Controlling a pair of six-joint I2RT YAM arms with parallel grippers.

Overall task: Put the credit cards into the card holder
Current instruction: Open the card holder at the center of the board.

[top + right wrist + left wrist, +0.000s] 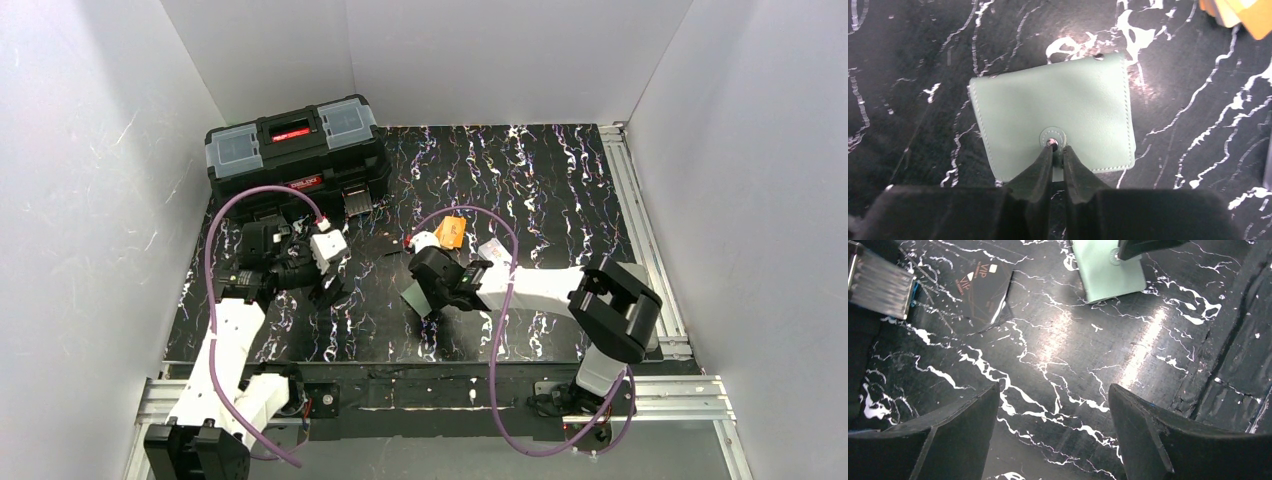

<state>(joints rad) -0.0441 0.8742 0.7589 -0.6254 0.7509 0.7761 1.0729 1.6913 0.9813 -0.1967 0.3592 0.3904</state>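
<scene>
— mint-green wallet: where does it lie?
— flat on the black marbled table, near the middle, outer side up, right under the right gripper.
— and that gripper's fingers?
— almost pressed together, pinching the wallet's snap tab at the round stud.
— the 2 cards?
— the orange card and the white card lie side by side on the table, with a gap between them. they are near the wallet on its far side, but apart from it.
— left gripper?
— fingers spread wide, well above the table, nothing between them. a black card printed "vip" lies ahead of it, the wallet further on.
— anything else?
— a black toolbox in the far left corner.
</scene>
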